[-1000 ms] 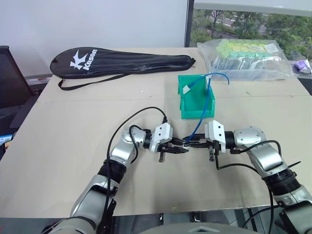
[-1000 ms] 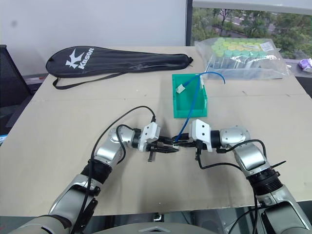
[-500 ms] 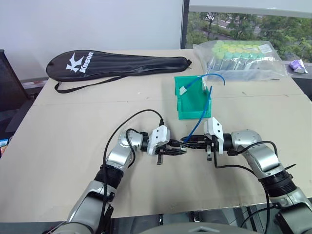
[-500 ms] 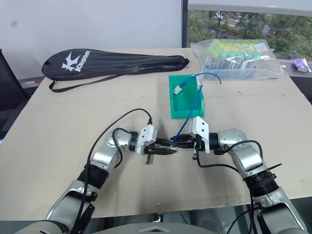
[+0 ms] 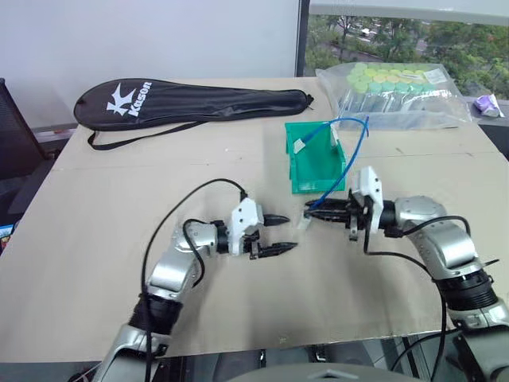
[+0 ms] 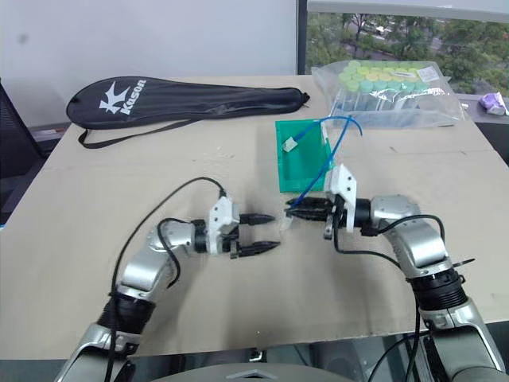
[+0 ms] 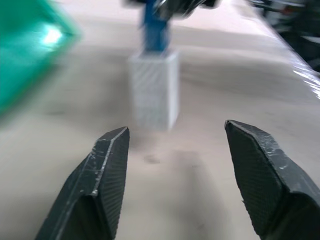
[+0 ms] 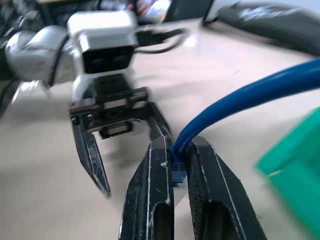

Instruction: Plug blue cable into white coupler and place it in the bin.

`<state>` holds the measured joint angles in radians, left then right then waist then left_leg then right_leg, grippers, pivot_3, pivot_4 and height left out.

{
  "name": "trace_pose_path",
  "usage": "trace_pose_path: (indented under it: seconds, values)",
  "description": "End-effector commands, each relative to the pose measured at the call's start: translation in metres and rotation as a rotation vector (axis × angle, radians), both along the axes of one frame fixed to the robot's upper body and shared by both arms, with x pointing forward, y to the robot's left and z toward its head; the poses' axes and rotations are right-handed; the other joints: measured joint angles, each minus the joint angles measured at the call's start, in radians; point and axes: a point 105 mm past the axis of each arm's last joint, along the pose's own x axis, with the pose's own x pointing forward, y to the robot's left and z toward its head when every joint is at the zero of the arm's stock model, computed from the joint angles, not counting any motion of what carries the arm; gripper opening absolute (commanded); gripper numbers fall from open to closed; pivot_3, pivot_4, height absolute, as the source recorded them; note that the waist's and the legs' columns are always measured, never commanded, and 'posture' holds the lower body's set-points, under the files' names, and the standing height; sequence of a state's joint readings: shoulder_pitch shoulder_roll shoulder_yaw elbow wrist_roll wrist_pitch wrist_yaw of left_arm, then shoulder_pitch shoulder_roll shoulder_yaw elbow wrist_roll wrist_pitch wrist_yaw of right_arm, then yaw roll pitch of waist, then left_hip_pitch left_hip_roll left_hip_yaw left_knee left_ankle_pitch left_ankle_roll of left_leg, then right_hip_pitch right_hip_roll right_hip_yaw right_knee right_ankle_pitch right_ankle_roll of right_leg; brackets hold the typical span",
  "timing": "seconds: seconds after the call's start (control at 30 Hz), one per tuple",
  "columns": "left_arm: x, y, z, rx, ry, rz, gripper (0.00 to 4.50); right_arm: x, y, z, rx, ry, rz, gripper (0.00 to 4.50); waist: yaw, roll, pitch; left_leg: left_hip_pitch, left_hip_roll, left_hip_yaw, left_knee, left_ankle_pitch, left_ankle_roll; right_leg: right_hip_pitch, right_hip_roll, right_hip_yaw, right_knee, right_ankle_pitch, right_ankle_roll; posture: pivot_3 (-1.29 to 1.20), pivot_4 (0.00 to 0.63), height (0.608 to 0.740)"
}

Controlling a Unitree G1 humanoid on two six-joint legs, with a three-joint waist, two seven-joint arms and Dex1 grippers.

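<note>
Bright, even daylight from the window [image 5: 406, 32] behind, soft shadows, sharp head views, strongly blurred wrist backgrounds.

So the racket case [image 5: 191, 103] sits at the back left of the table [image 5: 95, 207], bag of tubes [image 5: 398, 95] back right, and the bin [image 5: 316, 163] is between them, a bit nearer. The cable [image 5: 350, 151] runs out of the bin forward to the coupler [image 5: 303, 224], just in front of it.
</note>
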<state>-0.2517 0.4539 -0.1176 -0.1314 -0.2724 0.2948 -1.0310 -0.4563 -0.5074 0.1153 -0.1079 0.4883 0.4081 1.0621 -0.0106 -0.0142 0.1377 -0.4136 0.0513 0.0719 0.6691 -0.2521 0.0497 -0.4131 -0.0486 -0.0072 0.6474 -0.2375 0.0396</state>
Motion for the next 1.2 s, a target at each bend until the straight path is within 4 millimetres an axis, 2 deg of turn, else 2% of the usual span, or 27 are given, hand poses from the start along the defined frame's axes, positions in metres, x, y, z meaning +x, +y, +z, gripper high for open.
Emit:
trace_pose_path:
  seconds: [0.03,0.07,0.17,0.37,0.43,0.5,0.57,0.67,0.7,0.77,0.83,0.93,1.0,1.1,1.2]
  values:
    - [0.015,0.005,0.062,-0.083,-0.096,0.199,3.2,0.029,-0.008,0.041,0.055,-0.037,-0.116,0.0,0.0,0.0,0.003,0.0,0.0,0.0,0.0,0.0,0.0,0.0,0.0,0.0,0.001,0.0,0.0,0.0,0.15,0.74]
    - [0.017,0.005,0.071,-0.084,-0.105,0.24,3.2,0.041,-0.011,0.047,0.059,-0.024,-0.149,0.0,0.0,-0.001,0.003,0.0,0.0,0.0,0.001,0.0,0.0,0.0,0.0,0.0,0.001,0.0,0.0,0.0,0.15,0.74]
    - [0.02,0.005,0.084,-0.069,-0.093,0.324,3.2,0.063,-0.017,0.052,0.052,0.028,-0.187,0.0,0.003,-0.001,0.003,0.0,-0.004,-0.001,0.0,0.0,0.0,0.0,0.0,0.0,0.001,0.0,0.0,0.0,0.15,0.74]
    - [0.023,0.007,0.095,-0.033,-0.046,0.433,3.2,0.113,-0.015,0.049,-0.007,0.132,-0.293,0.0,-0.003,-0.002,0.009,-0.001,-0.006,0.0,-0.002,0.0,0.0,-0.001,0.0,0.0,-0.001,0.0,0.001,0.0,0.15,0.74]
    - [0.023,0.005,0.098,-0.023,-0.044,0.441,3.24,0.123,-0.013,0.044,-0.041,0.176,-0.313,0.75,-0.004,-0.002,0.011,-0.001,-0.006,-0.001,-0.002,0.0,0.0,-0.001,0.0,0.0,-0.001,0.0,0.001,0.0,0.15,0.74]
    - [0.023,0.005,0.1,-0.029,-0.043,0.454,3.24,0.134,-0.016,0.048,-0.048,0.154,-0.379,1.33,-0.004,-0.001,0.011,-0.001,-0.006,-0.001,-0.003,0.001,-0.001,-0.001,0.0,0.0,-0.001,0.0,0.001,0.0,0.15,0.74]
    - [0.023,0.006,0.102,-0.027,-0.043,0.465,3.24,0.145,-0.021,0.058,-0.011,0.117,-0.451,2.3,-0.003,-0.001,0.012,-0.001,-0.005,0.0,-0.003,0.002,-0.003,-0.002,0.0,0.0,-0.001,0.0,0.001,0.0,0.15,0.74]
    - [0.021,0.008,0.103,-0.022,-0.053,0.48,3.24,0.149,-0.038,0.066,-0.003,0.06,-0.511,3.98,0.0,-0.001,0.013,-0.002,-0.005,-0.001,-0.004,0.003,-0.005,-0.002,-0.002,-0.001,-0.002,0.0,0.001,0.0,0.15,0.74]
    - [0.02,0.008,0.104,-0.023,-0.055,0.475,3.24,0.148,-0.044,0.066,-0.014,0.045,-0.518,4.42,0.0,-0.001,0.013,-0.002,-0.005,-0.001,-0.004,0.003,-0.005,-0.002,-0.002,0.0,-0.002,0.0,0.001,0.0,0.15,0.74]
    - [0.018,0.008,0.104,-0.024,-0.058,0.477,3.24,0.139,-0.059,0.061,-0.024,0.04,-0.505,4.47,0.005,-0.002,0.013,-0.003,-0.005,0.0,-0.004,0.003,-0.006,-0.001,-0.004,0.0,-0.003,0.0,0.001,0.0,0.15,0.74]
    - [0.015,0.01,0.102,-0.024,-0.056,0.482,3.24,0.121,-0.07,0.055,-0.026,0.037,-0.452,4.47,0.01,-0.002,0.013,-0.003,-0.006,-0.001,-0.004,0.003,-0.006,-0.001,-0.005,-0.001,-0.004,0.0,0.001,0.0,0.15,0.74]
    - [0.012,0.013,0.098,-0.019,-0.074,0.5,3.24,0.086,-0.081,0.049,0.003,0.027,-0.387,4.47,0.012,-0.002,0.013,-0.003,-0.007,-0.001,-0.004,0.003,-0.005,0.0,-0.006,-0.001,-0.005,0.0,0.001,0.0,0.15,0.74]
    - [0.009,0.019,0.091,0.007,-0.091,0.535,3.24,0.055,-0.084,0.041,0.027,0.045,-0.327,4.47,0.01,-0.001,0.013,-0.003,-0.006,-0.001,-0.005,0.003,-0.005,-0.001,-0.006,-0.001,-0.004,0.0,0.001,0.0,0.15,0.74]
    - [-0.001,0.025,0.082,-0.014,-0.112,0.571,3.24,0.019,-0.097,0.011,-0.027,0.093,-0.339,4.47,0.006,-0.001,0.013,-0.001,-0.004,-0.001,-0.006,0.001,-0.002,-0.001,-0.005,0.0,-0.003,0.0,0.001,0.0,0.15,0.74]
    - [-0.018,0.028,0.068,-0.052,-0.097,0.576,3.24,-0.002,-0.111,-0.013,-0.03,0.061,-0.401,4.47,0.006,-0.001,0.013,0.0,-0.004,-0.002,-0.006,0.0,-0.001,0.0,-0.005,0.0,-0.002,0.0,0.001,0.0,0.15,0.74]
